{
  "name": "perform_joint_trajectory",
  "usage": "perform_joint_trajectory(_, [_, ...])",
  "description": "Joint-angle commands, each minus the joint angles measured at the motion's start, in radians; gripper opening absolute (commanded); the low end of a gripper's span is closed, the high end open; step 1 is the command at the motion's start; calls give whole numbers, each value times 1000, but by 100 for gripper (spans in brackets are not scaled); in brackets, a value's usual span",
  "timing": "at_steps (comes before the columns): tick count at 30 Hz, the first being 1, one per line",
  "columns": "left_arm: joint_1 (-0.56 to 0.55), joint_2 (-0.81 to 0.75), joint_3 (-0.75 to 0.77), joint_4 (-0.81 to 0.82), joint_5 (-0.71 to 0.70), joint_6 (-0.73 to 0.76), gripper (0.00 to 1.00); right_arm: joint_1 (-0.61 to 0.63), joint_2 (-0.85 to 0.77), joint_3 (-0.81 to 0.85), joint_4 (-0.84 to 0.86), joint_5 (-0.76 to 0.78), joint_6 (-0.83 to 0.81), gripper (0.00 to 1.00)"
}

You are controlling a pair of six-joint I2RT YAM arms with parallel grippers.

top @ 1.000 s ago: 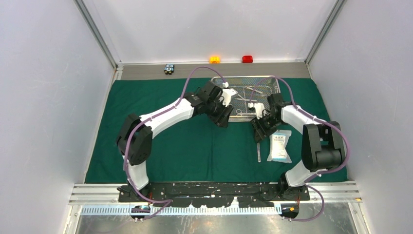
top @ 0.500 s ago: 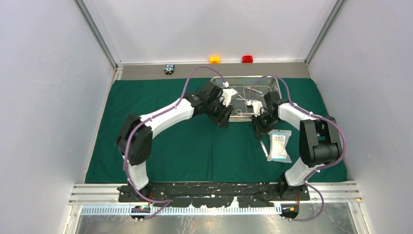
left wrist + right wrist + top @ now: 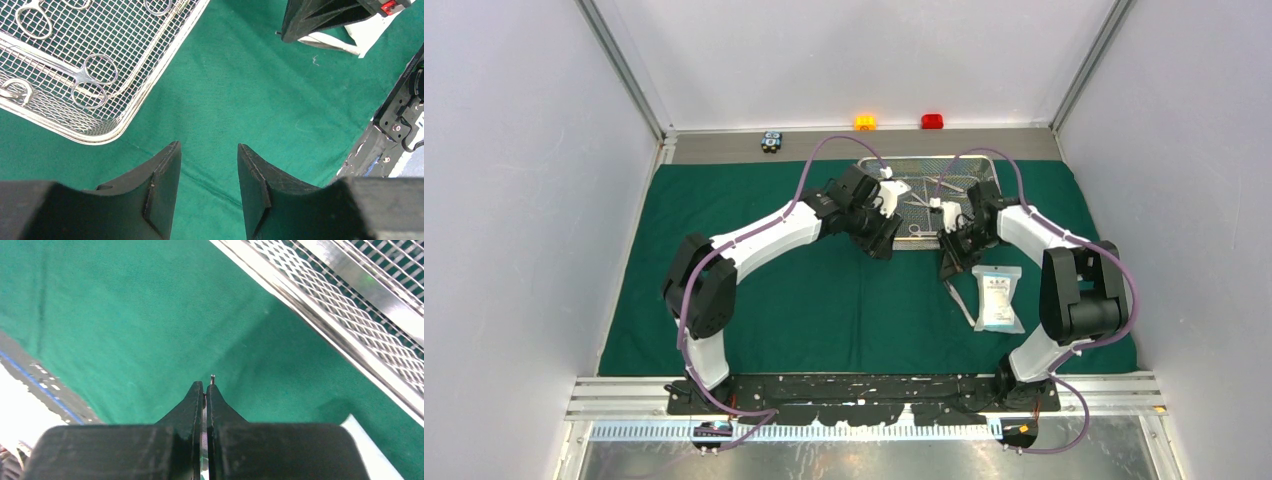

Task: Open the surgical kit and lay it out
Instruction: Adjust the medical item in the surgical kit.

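Over the green cloth, right end effector pinches steel instrument.

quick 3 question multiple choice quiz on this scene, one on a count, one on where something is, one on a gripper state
1. How many small blocks sit on the far ledge? A one; B five; C three.
2. Where is the white-blue packet? A on that ledge; B on the green cloth by the right arm; C propped against the wall.
3. The left gripper is: A open and empty; B shut on scissors; C shut on the packet.

C: black-blue, orange and red ones show in the top view.
B: it lies flat on the cloth.
A: its fingers stand apart over bare cloth.
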Motion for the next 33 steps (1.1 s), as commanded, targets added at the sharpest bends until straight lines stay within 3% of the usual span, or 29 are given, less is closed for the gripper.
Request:
perform_joint_trajectory(1, [9,-24,30,25,0,27,47,-7,4,57,-50,-191,59,0])
perform_joint_trajectory(8, [31,-25,30,27,17,25,47,-12,78,50,-35,-434,145,0])
perform_joint_trajectory(20, [44,3,24,55,60,-14,47,-23,64,-4,42,-462,193,1])
perform_joint_trajectory(25, [44,36,-1,151,248,-83,47,-48,-4,-4,69,-515,210,0])
perform_joint_trajectory(33, [44,92,-77,417,505,-303,49,-95,-71,-48,246,-650,408,1])
